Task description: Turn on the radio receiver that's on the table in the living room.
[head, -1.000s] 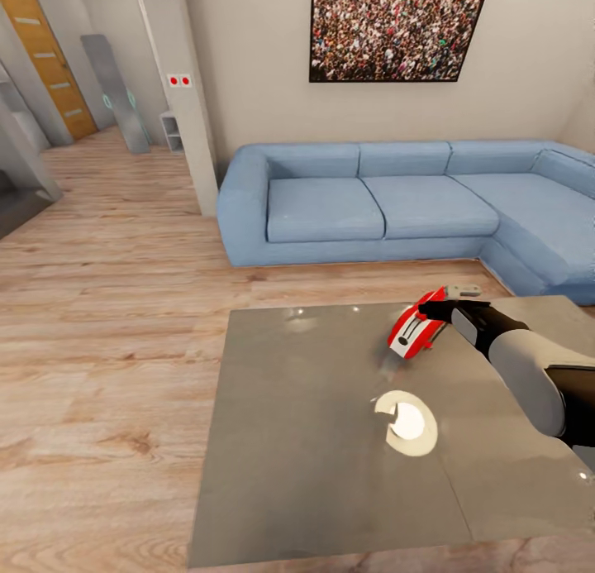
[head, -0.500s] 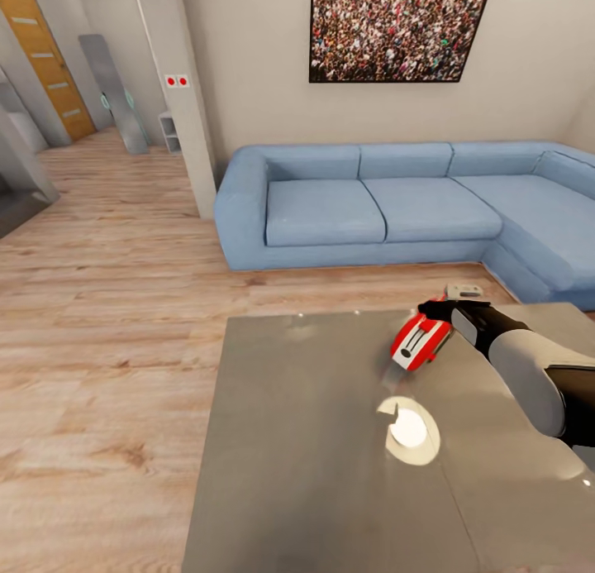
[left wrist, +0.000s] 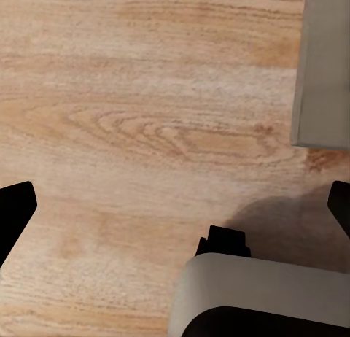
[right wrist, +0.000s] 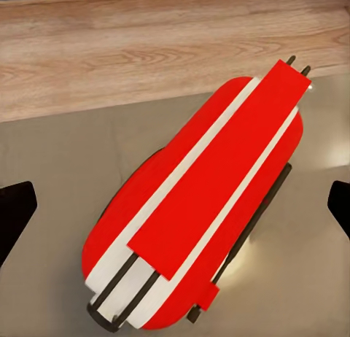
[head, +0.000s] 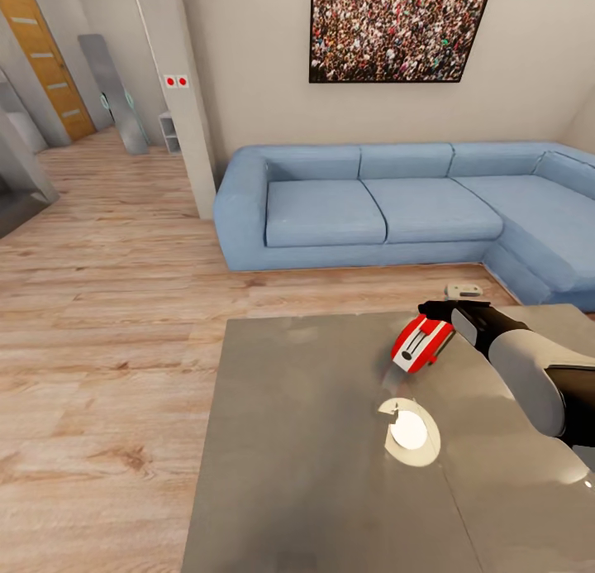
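Over the last second the whole head view has slid, which is the camera moving; against the table (head: 314,474) the radio receiver (head: 421,343) has barely shifted, though it sat a touch higher and more tilted a second ago and now lies nearer the glossy top, at the far right part of the table, in front of the blue sofa (head: 397,205). The right gripper (head: 438,312) stays at its far end, its open fingers clear of it, so no press on the switch is to be seen, and nothing shows whether the set is on. In the right wrist view the fingertips (right wrist: 16,209) stand wide at the picture's edges with the radio between them, unclamped. The left gripper (left wrist: 175,213) hangs wide open over the wood floor (left wrist: 146,96) beside the table's edge. The dial is not visible; a small grey object (head: 464,291) on the floor beyond the table is too small to name.
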Motion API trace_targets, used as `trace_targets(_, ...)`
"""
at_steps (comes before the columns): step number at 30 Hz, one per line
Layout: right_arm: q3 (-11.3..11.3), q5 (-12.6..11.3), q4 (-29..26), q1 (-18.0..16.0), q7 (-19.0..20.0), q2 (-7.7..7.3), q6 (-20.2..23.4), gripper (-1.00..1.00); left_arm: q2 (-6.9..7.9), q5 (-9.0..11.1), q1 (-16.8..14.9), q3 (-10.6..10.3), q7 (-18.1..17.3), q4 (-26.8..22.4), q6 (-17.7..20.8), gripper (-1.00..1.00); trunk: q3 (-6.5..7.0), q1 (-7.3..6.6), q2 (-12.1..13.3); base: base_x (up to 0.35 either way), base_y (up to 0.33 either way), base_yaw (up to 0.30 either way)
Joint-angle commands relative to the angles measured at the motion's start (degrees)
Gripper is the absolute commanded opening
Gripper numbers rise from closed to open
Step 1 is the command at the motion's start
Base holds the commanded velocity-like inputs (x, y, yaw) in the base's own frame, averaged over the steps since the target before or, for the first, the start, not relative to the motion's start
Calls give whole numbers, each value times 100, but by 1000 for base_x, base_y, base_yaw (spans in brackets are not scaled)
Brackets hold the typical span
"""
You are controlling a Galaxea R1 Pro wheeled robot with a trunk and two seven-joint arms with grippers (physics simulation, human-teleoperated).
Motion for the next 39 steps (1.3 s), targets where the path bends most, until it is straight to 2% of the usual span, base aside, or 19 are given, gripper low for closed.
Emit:
trace_targets(1, 0, 0, 0, 0, 0, 2, 0, 100, -2, 0, 0, 0, 0, 0, 0, 100, 0, 0, 0, 0, 0, 0)
trace_targets(39, -15, -10, 8, 0, 16, -15, 0, 100, -8, 0, 0, 0, -8, 0, -8, 100, 0, 0, 0, 0, 0, 0)
